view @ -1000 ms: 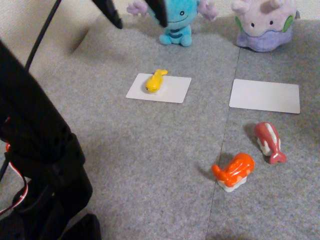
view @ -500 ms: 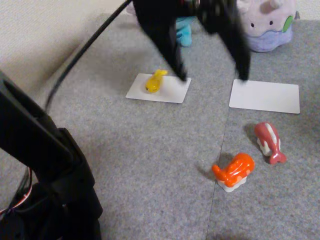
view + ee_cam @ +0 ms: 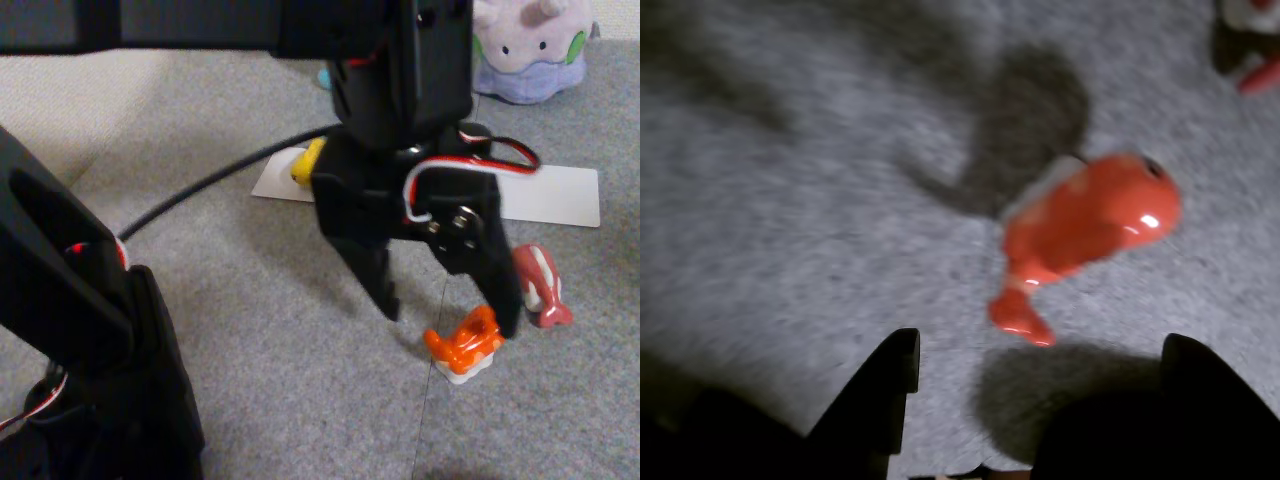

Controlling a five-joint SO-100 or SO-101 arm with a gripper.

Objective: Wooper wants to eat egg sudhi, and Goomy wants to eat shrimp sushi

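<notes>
spread wide with nothing between them, the jaws of the gripper (image 3: pixel 452 322) hang just above the carpet (image 3: pixel 280 330) beside the shrimp (image 3: pixel 463 345). from left in the fixed view: egg (image 3: pixel 306 160) on a white card (image 3: pixel 275 182), the shrimp, a red-pink toy (image 3: pixel 540 283), with goomy (image 3: pixel 530 48) at the back right.

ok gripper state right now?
Gripper: open, holding nothing, jaws spread above the shrimp sushi.
</notes>
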